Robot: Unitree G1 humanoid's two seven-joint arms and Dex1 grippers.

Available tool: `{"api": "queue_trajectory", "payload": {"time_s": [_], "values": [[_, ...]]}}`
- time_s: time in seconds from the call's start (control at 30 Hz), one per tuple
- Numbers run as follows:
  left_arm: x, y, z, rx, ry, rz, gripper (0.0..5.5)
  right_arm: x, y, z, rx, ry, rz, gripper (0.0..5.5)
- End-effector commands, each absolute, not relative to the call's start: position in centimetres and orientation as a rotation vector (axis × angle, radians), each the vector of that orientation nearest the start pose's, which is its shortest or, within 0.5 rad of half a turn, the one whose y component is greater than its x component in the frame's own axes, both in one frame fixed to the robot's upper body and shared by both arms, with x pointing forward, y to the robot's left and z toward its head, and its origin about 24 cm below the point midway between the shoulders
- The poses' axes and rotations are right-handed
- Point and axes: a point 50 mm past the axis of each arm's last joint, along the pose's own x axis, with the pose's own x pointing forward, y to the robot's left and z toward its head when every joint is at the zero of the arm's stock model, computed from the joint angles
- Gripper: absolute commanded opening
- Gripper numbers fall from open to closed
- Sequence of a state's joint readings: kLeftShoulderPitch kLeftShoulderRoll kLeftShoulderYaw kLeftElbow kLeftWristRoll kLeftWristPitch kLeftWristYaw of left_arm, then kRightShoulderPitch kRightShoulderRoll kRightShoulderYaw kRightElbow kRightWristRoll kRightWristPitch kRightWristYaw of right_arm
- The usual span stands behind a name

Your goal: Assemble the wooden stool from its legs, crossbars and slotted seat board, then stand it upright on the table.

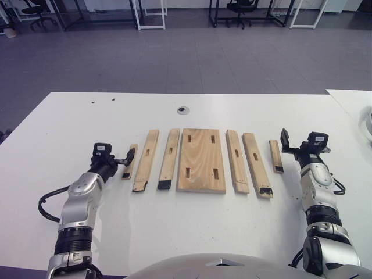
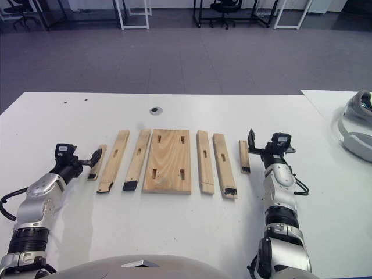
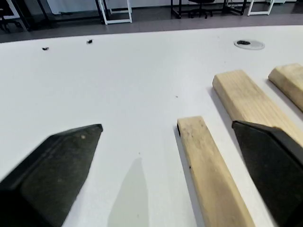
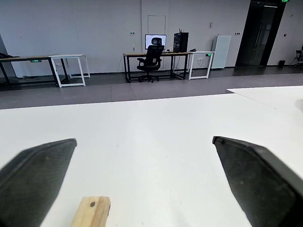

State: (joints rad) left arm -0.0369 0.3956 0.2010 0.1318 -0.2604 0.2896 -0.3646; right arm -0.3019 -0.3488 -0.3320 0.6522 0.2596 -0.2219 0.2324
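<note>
Wood pieces lie in a row on the white table [image 1: 70, 128], all lengthwise, with the slotted seat board [image 1: 201, 160] flat in the middle. Farthest left of the board, the left gripper [image 1: 127, 157] sits low over the table with its fingers spread wide; it grips nothing. The left short crossbar [image 1: 128, 167] lies between those fingers in the left wrist view, though contact cannot be judged. Next toward the board come the outer left leg [image 1: 146, 160] and the inner left leg [image 1: 170, 158], each with a small slot and a dark near end, the inner one just beside the board's left edge. The board itself shows four slots. Beyond its far edge, a round cable hole [image 1: 183, 110] is set in the tabletop. Right of the board lie the inner right leg [image 1: 236, 161] and the outer right leg [image 1: 256, 164], then the right short crossbar [image 1: 275, 154]. Farthest right, the right gripper [image 1: 289, 145] is just beside that crossbar, fingers wide apart and holding nothing.
</note>
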Motion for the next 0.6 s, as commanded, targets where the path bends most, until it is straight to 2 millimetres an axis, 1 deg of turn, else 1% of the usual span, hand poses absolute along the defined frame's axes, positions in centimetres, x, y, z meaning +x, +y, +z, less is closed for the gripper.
{"api": "queue_trajectory", "payload": {"time_s": [0.03,0.07,0.13,0.2,0.5,0.53,0.6], "values": [[24.2,25.3,2.5,0.028,0.377,-0.179,5.05,28.4,-29.3,3.1,0.018,0.032,-0.179,5.4],[24.1,25.1,2.5,0.025,0.383,-0.187,5.05,28.4,-29.3,3.0,0.017,0.034,-0.18,5.4],[23.8,25.1,2.3,0.027,0.405,-0.19,4.77,28.3,-29.3,2.9,0.017,0.037,-0.181,5.4],[23.5,25.3,2.1,0.034,0.43,-0.178,4.34,28.3,-29.2,2.8,0.017,0.039,-0.181,5.4],[21.7,26.7,1.2,0.065,0.52,-0.14,2.95,28.1,-29.2,2.5,0.012,0.054,-0.182,5.4],[21.4,27.0,1.0,0.08,0.535,-0.135,2.84,28.0,-29.1,2.5,0.004,0.061,-0.173,5.4],[21.0,27.4,0.7,0.11,0.556,-0.133,2.42,28.2,-28.4,2.5,-0.012,0.078,-0.131,5.4]]}}
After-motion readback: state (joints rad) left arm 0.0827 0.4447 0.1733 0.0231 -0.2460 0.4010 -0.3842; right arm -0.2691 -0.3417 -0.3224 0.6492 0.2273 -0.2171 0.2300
